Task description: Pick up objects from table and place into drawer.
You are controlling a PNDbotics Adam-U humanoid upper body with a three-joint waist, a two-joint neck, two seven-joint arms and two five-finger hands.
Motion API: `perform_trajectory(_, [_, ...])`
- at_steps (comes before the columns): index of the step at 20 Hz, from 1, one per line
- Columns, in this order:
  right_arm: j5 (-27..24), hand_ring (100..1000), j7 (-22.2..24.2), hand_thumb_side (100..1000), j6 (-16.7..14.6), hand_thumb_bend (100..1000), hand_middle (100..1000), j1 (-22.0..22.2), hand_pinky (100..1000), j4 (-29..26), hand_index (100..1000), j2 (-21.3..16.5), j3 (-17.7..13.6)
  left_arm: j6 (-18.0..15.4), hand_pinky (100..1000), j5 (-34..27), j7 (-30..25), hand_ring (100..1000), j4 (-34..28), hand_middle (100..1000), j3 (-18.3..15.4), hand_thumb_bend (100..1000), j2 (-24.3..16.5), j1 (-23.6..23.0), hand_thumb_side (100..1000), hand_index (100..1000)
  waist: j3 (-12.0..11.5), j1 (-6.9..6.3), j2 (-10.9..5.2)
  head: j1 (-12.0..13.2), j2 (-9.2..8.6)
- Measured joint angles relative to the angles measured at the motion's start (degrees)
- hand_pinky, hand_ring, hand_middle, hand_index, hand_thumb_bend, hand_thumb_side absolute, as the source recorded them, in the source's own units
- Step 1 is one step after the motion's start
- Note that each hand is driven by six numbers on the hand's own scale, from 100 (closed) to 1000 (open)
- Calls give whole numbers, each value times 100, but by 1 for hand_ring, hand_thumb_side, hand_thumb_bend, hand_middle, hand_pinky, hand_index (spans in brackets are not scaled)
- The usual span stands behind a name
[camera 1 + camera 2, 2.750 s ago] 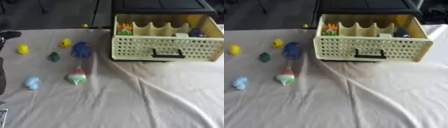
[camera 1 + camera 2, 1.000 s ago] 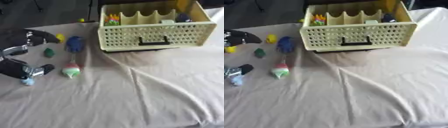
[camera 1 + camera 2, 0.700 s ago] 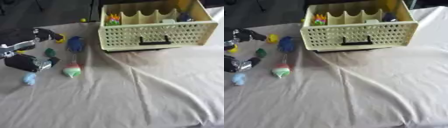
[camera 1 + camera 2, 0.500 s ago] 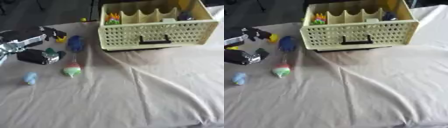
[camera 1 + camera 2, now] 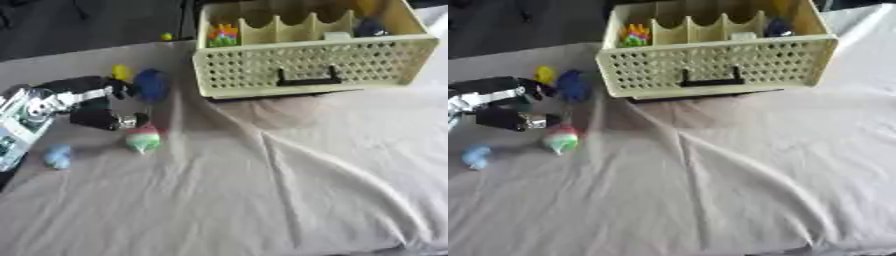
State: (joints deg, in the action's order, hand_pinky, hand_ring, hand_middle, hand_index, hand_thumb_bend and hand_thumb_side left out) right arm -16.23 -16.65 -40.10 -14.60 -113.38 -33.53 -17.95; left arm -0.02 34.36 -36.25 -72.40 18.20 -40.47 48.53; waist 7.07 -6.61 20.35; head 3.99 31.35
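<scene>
Left eye view: my left hand (image 5: 87,102) reaches in at left centre, fingers spread wide above the red-green toy (image 5: 143,139), not yet positioned to close round it; the drawer (image 5: 311,65) waits open, upper right.

Both head eyes look down, sharing drawer (image 5: 306,60) and cloth (image 5: 262,200)

Both eye views were soft and smeared throughout — consistent with motion blur. Lighting was even and moderately bright on the pale cloth (image 5: 289,190), with no glare. Shallow shadows lay under the cream drawer (image 5: 311,70) and along the cloth folds. The far background was dark. The left hand (image 5: 83,102) was blurred — its outline indistinct.
</scene>
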Motion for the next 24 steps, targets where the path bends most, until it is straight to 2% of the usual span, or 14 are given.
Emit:
perform_trajectory(2, [0, 392, 5, 726, 35, 100, 405, -2, 486, 0, 765, 8, 0, -37, 822, 83, -31, 898, 106, 907, 1, 493, 21, -1, 878, 1000, 1, -1, 15, 0, 0])
perform_trajectory(7, [6, 390, 18, 727, 115, 100, 405, -4, 492, 0, 763, 69, -1, -125, 820, 146, -120, 898, 199, 905, 2, 472, 23, -27, 902, 1000, 1, -1, 23, 0, 0])
perform_trajectory(16, [41, 389, 10, 727, 217, 100, 406, -5, 499, 0, 760, 122, -2, -123, 807, 243, -178, 880, 242, 900, 37, 501, 74, -67, 911, 1000, 43, -3, 42, 31, 0])
perform_trajectory(24, [40, 388, 60, 730, 291, 100, 408, -30, 511, 0, 761, 161, -3, -197, 798, 533, -187, 875, 396, 878, 71, 551, 115, -60, 874, 1000, 107, -40, 57, 85, 12])
